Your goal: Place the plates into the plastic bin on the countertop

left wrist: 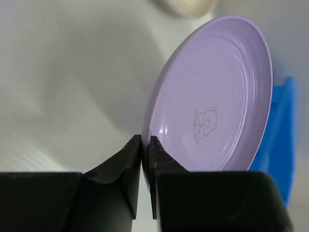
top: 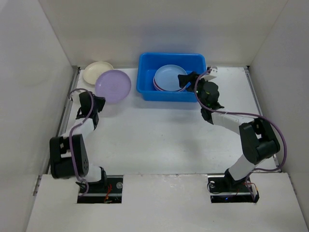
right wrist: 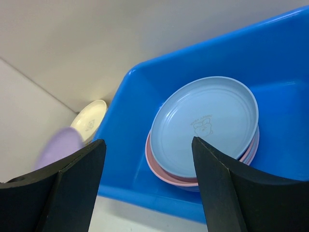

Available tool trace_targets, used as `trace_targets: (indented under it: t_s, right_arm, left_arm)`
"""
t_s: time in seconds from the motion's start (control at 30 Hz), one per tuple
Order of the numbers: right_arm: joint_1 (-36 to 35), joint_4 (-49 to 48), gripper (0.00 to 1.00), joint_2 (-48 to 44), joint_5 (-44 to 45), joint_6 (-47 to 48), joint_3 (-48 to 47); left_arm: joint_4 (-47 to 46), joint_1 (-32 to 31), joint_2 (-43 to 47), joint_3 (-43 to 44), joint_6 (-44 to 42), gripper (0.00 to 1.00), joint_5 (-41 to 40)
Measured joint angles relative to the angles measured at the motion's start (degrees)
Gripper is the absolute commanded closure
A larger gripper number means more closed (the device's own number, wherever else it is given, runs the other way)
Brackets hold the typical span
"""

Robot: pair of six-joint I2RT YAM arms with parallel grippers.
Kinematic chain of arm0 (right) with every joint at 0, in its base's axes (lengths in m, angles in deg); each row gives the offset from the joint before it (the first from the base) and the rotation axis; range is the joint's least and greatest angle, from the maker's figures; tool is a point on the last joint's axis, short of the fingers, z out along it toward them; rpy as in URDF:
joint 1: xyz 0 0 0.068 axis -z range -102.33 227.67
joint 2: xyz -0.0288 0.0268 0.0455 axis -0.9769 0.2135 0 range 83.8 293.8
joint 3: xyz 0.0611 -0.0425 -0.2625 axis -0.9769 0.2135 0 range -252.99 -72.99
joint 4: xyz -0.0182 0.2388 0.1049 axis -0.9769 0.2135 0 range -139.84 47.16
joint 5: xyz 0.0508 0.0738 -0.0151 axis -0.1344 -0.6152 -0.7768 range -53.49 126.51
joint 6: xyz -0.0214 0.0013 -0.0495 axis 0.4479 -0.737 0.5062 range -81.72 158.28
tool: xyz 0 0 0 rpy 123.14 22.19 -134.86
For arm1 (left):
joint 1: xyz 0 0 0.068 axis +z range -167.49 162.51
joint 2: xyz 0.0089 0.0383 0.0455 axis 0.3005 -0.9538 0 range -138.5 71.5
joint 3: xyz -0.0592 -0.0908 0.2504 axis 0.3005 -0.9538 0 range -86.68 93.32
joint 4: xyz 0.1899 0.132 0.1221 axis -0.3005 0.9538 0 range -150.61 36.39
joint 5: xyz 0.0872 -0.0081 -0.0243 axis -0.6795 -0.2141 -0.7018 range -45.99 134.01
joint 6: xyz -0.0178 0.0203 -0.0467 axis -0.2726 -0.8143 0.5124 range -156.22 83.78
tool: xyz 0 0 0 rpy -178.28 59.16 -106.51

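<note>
White walls close in a flat matte white countertop, seen from above with two robot arms bolted at its near edge. Toward the far left a round, shallow lavender plastic plate is held up off the countertop. Its far rim appears to overlap a round cream plastic plate nearer the corner. The left gripper sits at the lavender plate's near-left rim. The plate reaches away from the gripper toward the far right, where a bright blue rectangular plastic bin stands just beside it. The left arm is much the nearer one, and the plate is already lifted, so the coming move looks like a carry rightward over the bin's left wall. The left wrist view alone shows the grip: the left gripper has its black fingers pressed almost together, with the thin edge of the lavender plate apparently pinched between them. That view also shows a faint bear print on the plate's face. The overhead view cannot settle this contact, but it gives the whole layout. The right gripper hovers over the bin's right end. In the right wrist view, the right gripper is spread wide and holds nothing. Below it is a stack inside the bin, a light blue plate on top and a pink plate beneath. How many plates lie under those is hard to tell.
</note>
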State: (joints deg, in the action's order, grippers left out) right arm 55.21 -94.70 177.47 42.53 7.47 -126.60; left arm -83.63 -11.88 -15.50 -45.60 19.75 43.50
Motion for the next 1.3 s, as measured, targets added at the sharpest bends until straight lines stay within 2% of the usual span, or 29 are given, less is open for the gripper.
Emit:
trace_targets:
  t_s: [0.17, 0.3, 0.47, 0.67, 0.93, 1.3]
  right_arm:
    - [0.33, -0.35, 0.22, -1.18, 0.61, -0.33, 2.21]
    - [1.49, -0.57, 0.22, -3.23, 1.81, -0.7, 4.13]
    - [3.13, -0.87, 0.22, -6.29, 3.78, -0.94, 6.43]
    - [5.31, -2.36, 0.21, -10.43, 6.84, -1.05, 10.51]
    - [7.15, -4.52, 0.21, -11.45, 7.72, -2.54, 12.22]
    - [7.15, -5.66, 0.21, -11.13, 6.69, -3.3, 12.22]
  left_arm:
    - [3.76, -1.97, 14.56, 1.38, -2.84, 0.93, -2.27]
    - [6.82, -8.33, 15.96, 9.57, -7.39, 0.92, -4.24]
    - [7.5, -17.79, 7.72, 21.03, -12.98, 0.92, -4.59]
    - [7.48, -24.87, -4.76, 29.2, -18.75, 0.92, -4.2]
    - [7.48, -29.07, -19.12, 38.73, -24.2, 0.92, -2.64]
    - [5.97, -31.28, -30.58, 48.17, -29.18, 0.89, -1.66]
